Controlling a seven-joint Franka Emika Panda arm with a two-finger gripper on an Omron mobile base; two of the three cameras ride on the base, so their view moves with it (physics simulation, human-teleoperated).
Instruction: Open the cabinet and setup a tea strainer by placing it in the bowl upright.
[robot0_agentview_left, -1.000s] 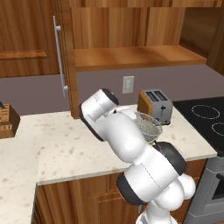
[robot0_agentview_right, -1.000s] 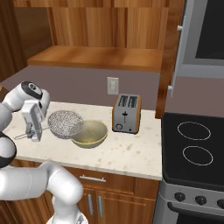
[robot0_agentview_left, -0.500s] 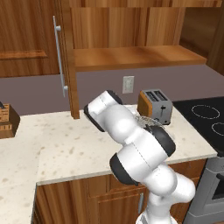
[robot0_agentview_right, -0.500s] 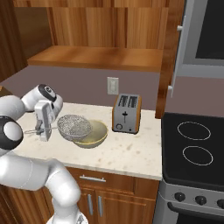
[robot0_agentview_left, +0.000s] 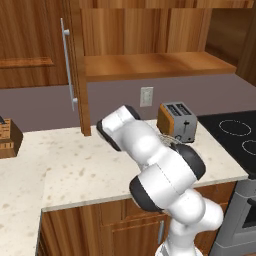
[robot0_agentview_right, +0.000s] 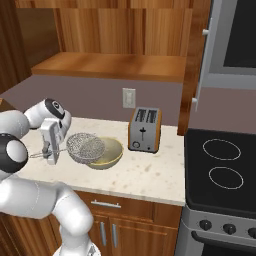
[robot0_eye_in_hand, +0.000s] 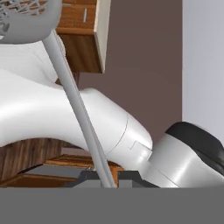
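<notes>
The grey mesh tea strainer (robot0_agentview_right: 85, 147) hangs tilted over the tan bowl's (robot0_agentview_right: 111, 153) left rim, cabinet (robot0_agentview_left: 45, 55) door open.

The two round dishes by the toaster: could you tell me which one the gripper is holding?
The grey mesh tea strainer, gripped by its thin handle and overlapping the bowl's left rim; the tan bowl sits on the counter untouched.
</notes>
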